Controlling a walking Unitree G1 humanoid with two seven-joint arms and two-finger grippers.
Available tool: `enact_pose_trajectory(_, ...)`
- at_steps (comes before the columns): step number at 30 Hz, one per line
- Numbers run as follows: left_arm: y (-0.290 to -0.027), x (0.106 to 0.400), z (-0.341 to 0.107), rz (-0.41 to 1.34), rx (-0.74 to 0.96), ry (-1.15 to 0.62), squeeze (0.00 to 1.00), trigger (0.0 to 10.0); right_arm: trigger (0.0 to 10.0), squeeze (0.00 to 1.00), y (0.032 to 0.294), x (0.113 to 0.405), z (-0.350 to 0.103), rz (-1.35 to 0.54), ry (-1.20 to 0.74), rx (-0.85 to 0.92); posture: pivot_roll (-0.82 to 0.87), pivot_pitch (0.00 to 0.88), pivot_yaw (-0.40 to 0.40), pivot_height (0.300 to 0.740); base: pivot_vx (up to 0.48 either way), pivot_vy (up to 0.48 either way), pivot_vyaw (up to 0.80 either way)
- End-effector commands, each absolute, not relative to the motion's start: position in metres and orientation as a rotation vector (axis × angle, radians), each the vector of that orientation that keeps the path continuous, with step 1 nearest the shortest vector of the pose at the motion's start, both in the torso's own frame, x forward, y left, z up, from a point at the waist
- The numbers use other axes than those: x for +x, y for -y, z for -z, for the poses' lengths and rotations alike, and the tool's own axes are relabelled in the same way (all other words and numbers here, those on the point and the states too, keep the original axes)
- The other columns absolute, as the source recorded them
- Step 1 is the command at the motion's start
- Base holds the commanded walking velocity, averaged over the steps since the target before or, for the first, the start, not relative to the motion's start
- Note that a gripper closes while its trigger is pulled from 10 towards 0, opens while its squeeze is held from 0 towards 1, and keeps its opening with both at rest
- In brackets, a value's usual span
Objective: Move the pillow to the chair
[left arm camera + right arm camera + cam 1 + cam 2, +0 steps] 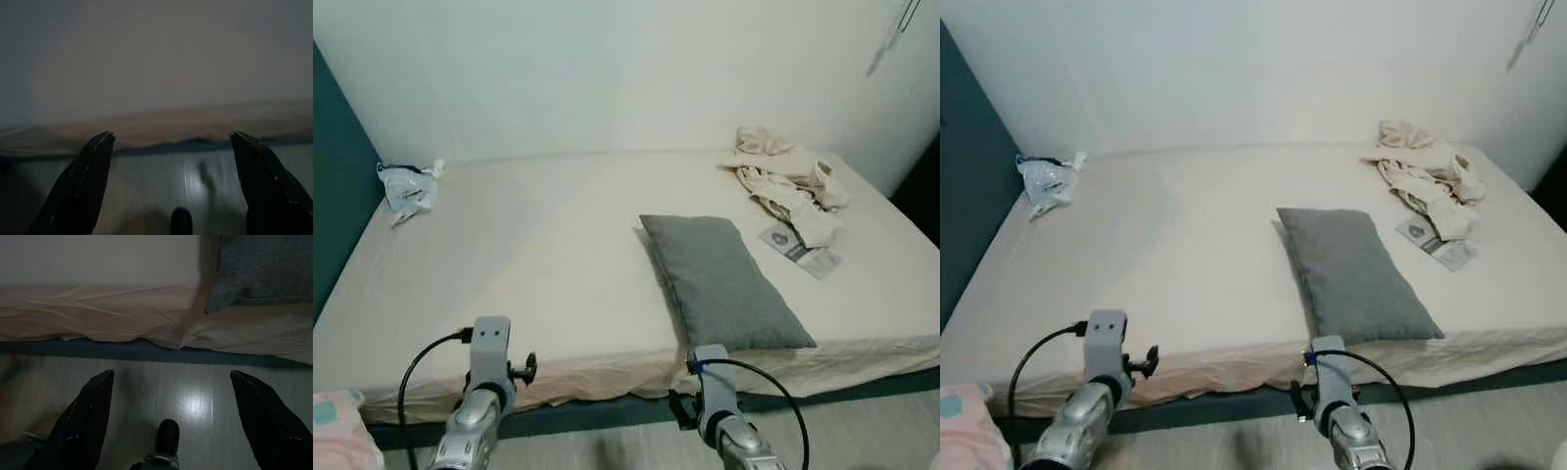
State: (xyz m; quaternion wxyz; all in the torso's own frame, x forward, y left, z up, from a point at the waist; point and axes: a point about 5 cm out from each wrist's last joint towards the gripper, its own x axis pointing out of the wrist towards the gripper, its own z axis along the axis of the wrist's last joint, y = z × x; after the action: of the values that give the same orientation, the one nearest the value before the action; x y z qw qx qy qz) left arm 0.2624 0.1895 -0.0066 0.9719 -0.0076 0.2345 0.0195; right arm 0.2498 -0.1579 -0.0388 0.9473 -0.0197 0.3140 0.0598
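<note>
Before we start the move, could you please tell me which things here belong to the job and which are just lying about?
Job: pillow; left gripper and right gripper, both open.

Lying about: clothes, papers, crumpled bag, all on the bed.

Cream-sheeted bed [538, 264], white wall [607, 69], pale glossy floor [195, 396]

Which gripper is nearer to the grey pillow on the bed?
The right. The right gripper hangs open over the floor just before the bed edge, with the grey pillow close ahead of it. The left gripper, also open, is farther off to the pillow's left.
</note>
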Motion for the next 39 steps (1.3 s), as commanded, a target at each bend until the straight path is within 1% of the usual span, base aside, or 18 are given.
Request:
enact_pose_trajectory(1, -0.194, 0.258, 0.01, -0.031, 0.016, -0.489, 0.0, 10.0, 10.0, 0.0, 0.155, 0.251, 0.038, -0.123, -0.63, -0.034, 0.0, 0.1, -0.013, 0.74, 0.0, 0.0, 0.0)
enact_pose_trajectory(3, -0.194, 0.258, 0.012, -0.021, 0.083, -0.491, 0.0, 10.0, 10.0, 0.0, 0.161, 0.252, 0.037, -0.126, -0.621, -0.045, 0.0, 0.079, -0.013, 0.74, 0.0, 0.0, 0.0)
enact_pose_trajectory(7, -0.185, 0.259, 0.013, -0.013, 0.085, -0.487, 0.0, 10.0, 10.0, 0.0, 0.17, 0.251, 0.036, -0.125, -0.62, -0.061, -0.02, 0.061, 0.006, 0.74, 0.0, 0.0, 0.0)
enact_pose_trajectory(8, -0.173, 0.26, 0.017, 0.029, 0.069, -0.499, 0.0, 10.0, 10.0, 0.0, 0.179, 0.251, 0.035, -0.107, -0.612, -0.083, -0.05, 0.087, 0.011, 0.74, 0.0, 0.0, 0.0)
enact_pose_trajectory(9, -0.167, 0.259, 0.02, 0.08, 0.106, -0.523, 0.0, 10.0, 10.0, 0.0, 0.184, 0.248, 0.036, -0.083, -0.613, -0.09, -0.09, 0.064, 0.026, 0.74, 0.0, 0.0, 0.0)
enact_pose_trajectory(10, -0.167, 0.259, 0.02, 0.08, 0.106, -0.523, 0.0, 10.0, 10.0, 0.0, 0.184, 0.248, 0.036, -0.083, -0.613, -0.09, -0.09, 0.064, 0.026, 0.74, 0.0, 0.0, 0.0)
enact_pose_trajectory(11, -0.163, 0.26, 0.02, 0.119, 0.137, -0.526, 0.0, 10.0, 10.0, 0.0, 0.186, 0.249, 0.034, -0.075, -0.598, -0.086, -0.12, 0.08, 0.061, 0.74, 0.0, 0.0, 0.0)
enact_pose_trajectory(13, -0.159, 0.261, 0.019, 0.134, 0.141, -0.518, 0.0, 10.0, 10.0, 0.0, 0.186, 0.25, 0.032, -0.077, -0.587, -0.083, -0.12, 0.098, 0.069, 0.74, 0.0, 0.0, 0.0)
enact_pose_trajectory(14, -0.156, 0.26, 0.021, 0.13, 0.127, -0.529, 0.0, 10.0, 10.0, 0.0, 0.188, 0.246, 0.034, -0.083, -0.587, -0.097, -0.14, 0.12, 0.095, 0.74, 0.0, 0.0, 0.0)
enact_pose_trajectory(18, -0.149, 0.255, 0.025, 0.117, 0.109, -0.531, 0.0, 10.0, 10.0, 0.0, 0.193, 0.235, 0.041, -0.067, -0.608, -0.105, -0.12, 0.091, 0.096, 0.74, 0.0, 0.0, 0.0)
enact_pose_trajectory(20, -0.152, 0.253, 0.027, 0.101, 0.097, -0.54, 0.0, 10.0, 10.0, 0.0, 0.19, 0.234, 0.042, -0.083, -0.615, -0.119, -0.12, 0.089, 0.096, 0.74, 0.0, 0.0, 0.0)
enact_pose_trajectory(23, -0.162, 0.247, 0.034, 0.05, 0.081, -0.595, 0.0, 10.0, 10.0, 0.0, 0.179, 0.236, 0.044, -0.095, -0.628, -0.134, -0.13, 0.091, 0.053, 0.74, 0.0, 0.0, 0.0)
enact_pose_trajectory(27, -0.172, 0.241, 0.041, 0.001, 0.106, -0.655, 0.0, 10.0, 10.0, 0.0, 0.17, 0.236, 0.046, -0.099, -0.652, -0.127, -0.1, 0.07, 0.052, 0.74, 0.0, 0.0, 0.0)
enact_pose_trajectory(28, -0.175, 0.242, 0.039, -0.022, 0.078, -0.646, 0.0, 10.0, 10.0, 0.0, 0.166, 0.237, 0.045, -0.122, -0.649, -0.144, -0.07, 0.072, 0.029, 0.74, 0.0, 0.0, 0.0)
enact_pose_trajectory(31, -0.176, 0.241, 0.039, 0.001, 0.062, -0.658, 0.0, 10.0, 10.0, 0.0, 0.161, 0.242, 0.044, -0.148, -0.65, -0.16, -0.06, 0.082, -0.002, 0.74, 0.0, 0.0, 0.0)
enact_pose_trajectory(33, -0.176, 0.238, 0.04, 0.024, 0.103, -0.663, 0.0, 10.0, 10.0, 0.0, 0.16, 0.246, 0.04, -0.169, -0.622, -0.175, -0.03, 0.096, -0.027, 0.74, 0.0, 0.0, 0.0)
enact_pose_trajectory(36, -0.175, 0.239, 0.033, -0.006, 0.036, -0.594, 0.0, 10.0, 10.0, 0.0, 0.161, 0.259, 0.028, -0.195, -0.546, -0.191, -0.01, 0.091, -0.057, 0.74, 0.0, 0.0, 0.0)
enact_pose_trajectory(39, -0.17, 0.239, 0.034, -0.031, 0.01, -0.586, 0.0, 10.0, 10.0, 0.0, 0.166, 0.262, 0.024, -0.196, -0.533, -0.203, 0.0, 0.104, -0.083, 0.74, 0.0, 0.0, 0.0)
